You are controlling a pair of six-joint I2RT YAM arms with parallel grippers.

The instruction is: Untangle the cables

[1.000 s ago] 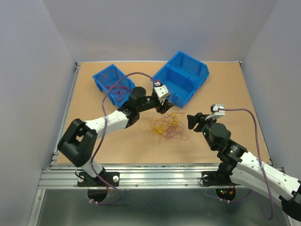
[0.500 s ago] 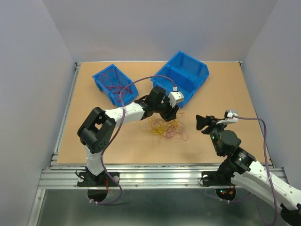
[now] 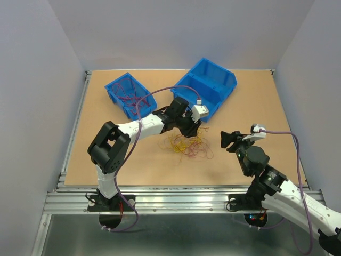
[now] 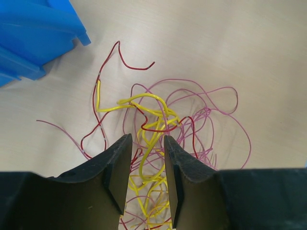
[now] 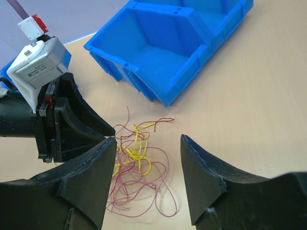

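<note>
Left hand (image 4: 147, 143) half-open, matte black, astride thin, curly yellow-and-red cables (image 4: 160, 125), nothing gripped.

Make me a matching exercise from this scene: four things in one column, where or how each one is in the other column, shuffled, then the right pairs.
Things
1. left gripper
2. right gripper
3. small blue bin
4. large blue bin

States
A. open, off to the right of the cables, nothing in its grip
B. holds red wires
C. no wires visible inside
D. down on the cables, jaws straddling some strands

Pairs: 1-D, 2-A, 3-B, 4-C
</note>
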